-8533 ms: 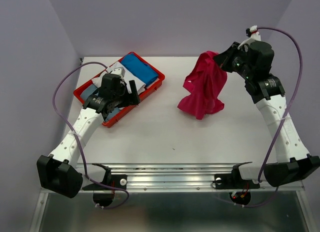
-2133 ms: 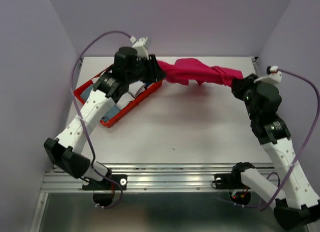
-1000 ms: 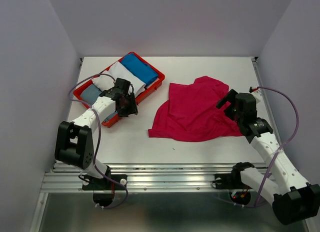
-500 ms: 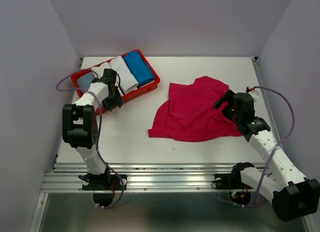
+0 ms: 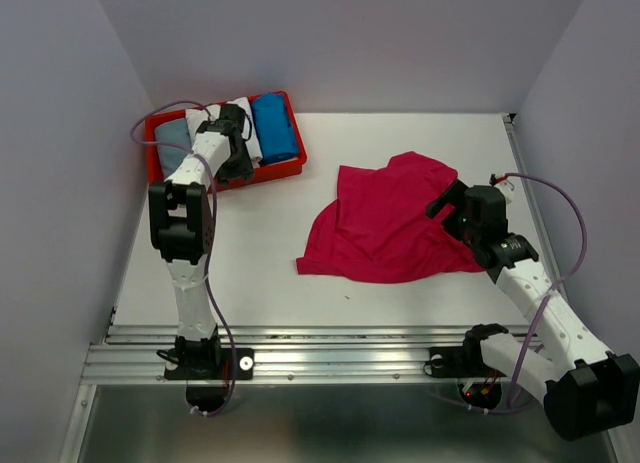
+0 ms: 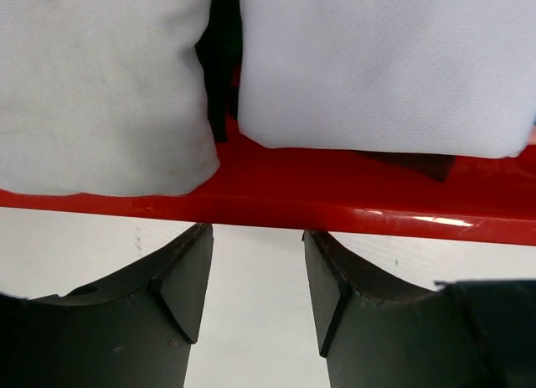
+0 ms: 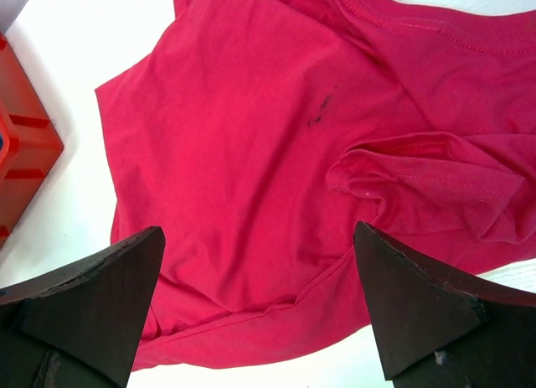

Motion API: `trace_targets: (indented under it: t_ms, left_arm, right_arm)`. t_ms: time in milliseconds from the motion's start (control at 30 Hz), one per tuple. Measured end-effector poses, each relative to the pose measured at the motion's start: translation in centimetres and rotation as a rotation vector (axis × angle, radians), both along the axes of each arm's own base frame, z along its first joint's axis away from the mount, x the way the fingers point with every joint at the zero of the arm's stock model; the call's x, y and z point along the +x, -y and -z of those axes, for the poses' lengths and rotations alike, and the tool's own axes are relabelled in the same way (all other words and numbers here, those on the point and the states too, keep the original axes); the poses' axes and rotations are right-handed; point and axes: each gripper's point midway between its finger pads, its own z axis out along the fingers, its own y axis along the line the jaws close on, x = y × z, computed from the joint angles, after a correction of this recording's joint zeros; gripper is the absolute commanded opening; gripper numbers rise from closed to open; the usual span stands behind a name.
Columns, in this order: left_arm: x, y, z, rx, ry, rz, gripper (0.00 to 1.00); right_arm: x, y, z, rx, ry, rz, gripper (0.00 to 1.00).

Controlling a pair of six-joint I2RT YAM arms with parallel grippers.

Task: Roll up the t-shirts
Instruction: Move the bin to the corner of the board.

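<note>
The left arm reaches up the bench's left edge toward the far left corner, nearly straight, with its wrist bent over the near wall of the red tray. The left gripper points at that wall, its fingers a little apart with nothing between them. In the tray lie a grey-blue roll, white rolls and a blue roll, side by side. The pink shirt lies spread and wrinkled, unrolled, right of the bench's middle. The right arm rises from the near right corner and bends inward. The right gripper is over the shirt's right edge, fingers spread wide and holding nothing.
</note>
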Motion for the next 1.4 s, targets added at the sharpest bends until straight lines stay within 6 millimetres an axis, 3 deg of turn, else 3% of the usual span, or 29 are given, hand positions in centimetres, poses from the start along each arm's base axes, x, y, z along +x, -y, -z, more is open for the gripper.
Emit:
trace_targets:
  t_ms: [100, 200, 267, 433, 533, 633, 800, 967, 1133, 1400]
  left_arm:
    - [0.1, 1.1, -0.6, -0.005, 0.032, 0.025, 0.59]
    - [-1.4, 3.8, -2.2, -0.018, 0.077, 0.084, 0.59]
    - [-3.3, 6.5, -3.7, -0.033, 0.106, 0.146, 0.59]
    - [-9.5, 16.2, -7.2, -0.18, 0.189, 0.347, 0.59]
    - [-12.1, 20.5, -7.2, -0.244, 0.182, 0.434, 0.59]
    - [-14.1, 22.8, -4.8, -0.26, 0.125, 0.476, 0.64]
    - [-17.4, 23.2, 0.7, -0.241, -0.011, 0.49, 0.63]
    - [-18.5, 22.9, 3.3, -0.207, -0.075, 0.495, 0.64]
    - [-20.2, 21.6, 3.9, -0.172, -0.101, 0.485, 0.64]
    - [-22.5, 19.1, 0.9, -0.203, -0.039, 0.382, 0.64]
  right_arm:
    - [0.1, 0.0, 0.4, -0.001, -0.012, 0.001, 1.0]
    - [0.2, -0.1, 0.9, -0.006, -0.032, -0.006, 1.0]
    - [0.2, -0.3, 1.5, -0.009, -0.05, -0.018, 1.0]
    - [0.2, -0.7, 2.8, -0.011, -0.096, -0.042, 1.0]
    - [0.1, -1.0, 3.1, -0.005, -0.108, -0.055, 1.0]
    - [0.1, -1.2, 3.1, -0.002, -0.11, -0.066, 1.0]
    - [0.0, -1.3, 3.2, -0.001, -0.114, -0.075, 1.0]
    - [-0.1, -1.6, 3.2, 0.008, -0.118, -0.092, 1.0]
    - [-0.4, -1.7, 3.5, 0.007, -0.133, -0.104, 1.0]
    - [-0.7, -2.0, 3.7, 0.01, -0.148, -0.124, 1.0]
